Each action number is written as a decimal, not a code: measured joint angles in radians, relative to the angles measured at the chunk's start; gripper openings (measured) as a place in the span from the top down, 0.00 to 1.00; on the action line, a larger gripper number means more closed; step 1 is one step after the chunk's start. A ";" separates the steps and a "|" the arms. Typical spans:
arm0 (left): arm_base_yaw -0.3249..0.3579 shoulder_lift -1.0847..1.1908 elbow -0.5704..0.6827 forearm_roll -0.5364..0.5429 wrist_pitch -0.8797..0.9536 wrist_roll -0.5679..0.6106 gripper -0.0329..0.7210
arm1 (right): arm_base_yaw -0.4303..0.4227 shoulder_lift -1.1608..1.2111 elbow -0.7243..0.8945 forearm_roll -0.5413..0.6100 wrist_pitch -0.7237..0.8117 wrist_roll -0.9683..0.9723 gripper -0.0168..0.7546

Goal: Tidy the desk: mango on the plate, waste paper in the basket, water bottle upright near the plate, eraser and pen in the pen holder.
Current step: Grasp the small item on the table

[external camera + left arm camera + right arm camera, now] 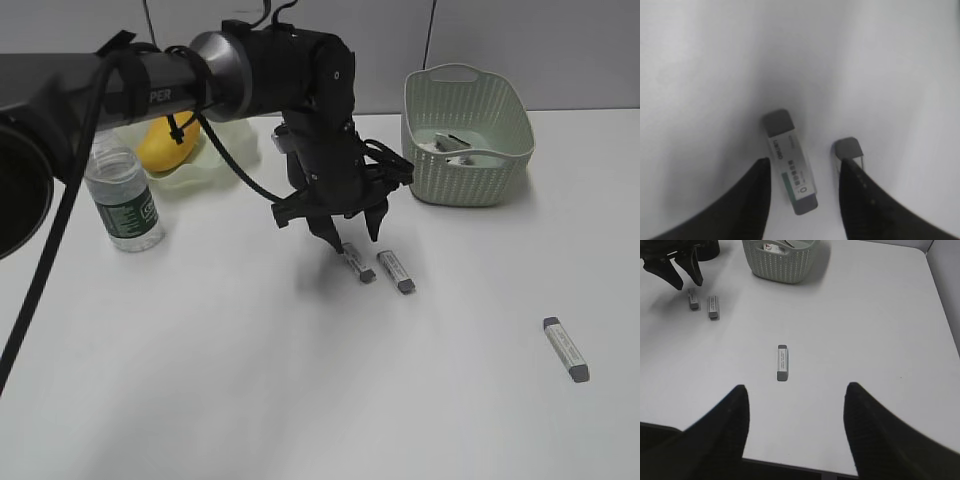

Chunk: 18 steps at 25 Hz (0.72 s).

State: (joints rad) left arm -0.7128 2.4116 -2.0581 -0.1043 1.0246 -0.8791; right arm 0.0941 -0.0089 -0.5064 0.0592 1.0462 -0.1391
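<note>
Your left gripper (348, 232) hangs over two erasers mid-desk (300, 380), fingers apart, straddling the left eraser (791, 162); no contact visible. The second eraser (396, 271) lies just beside it, and a third eraser (566, 349) lies well apart to the right. Your right gripper (795, 405) is spread wide, holding nothing. Mango (168, 143) sits on the plate (215, 165), water bottle (123, 197) upright beside it. Waste paper (455, 146) lies in the basket (466, 130).

3 erasers (358, 263), 1 mango (165, 145), 1 basket (468, 150)
</note>
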 joint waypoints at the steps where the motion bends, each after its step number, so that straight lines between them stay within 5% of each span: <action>1: 0.000 0.000 0.000 0.002 0.000 -0.003 0.50 | 0.000 0.000 0.000 0.000 0.000 0.000 0.36; 18: -0.005 0.045 0.000 0.030 -0.035 -0.007 0.53 | 0.000 0.000 0.000 0.000 0.000 -0.001 0.36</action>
State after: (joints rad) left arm -0.7176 2.4569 -2.0581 -0.0740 0.9893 -0.8862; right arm 0.0941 -0.0089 -0.5064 0.0592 1.0462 -0.1398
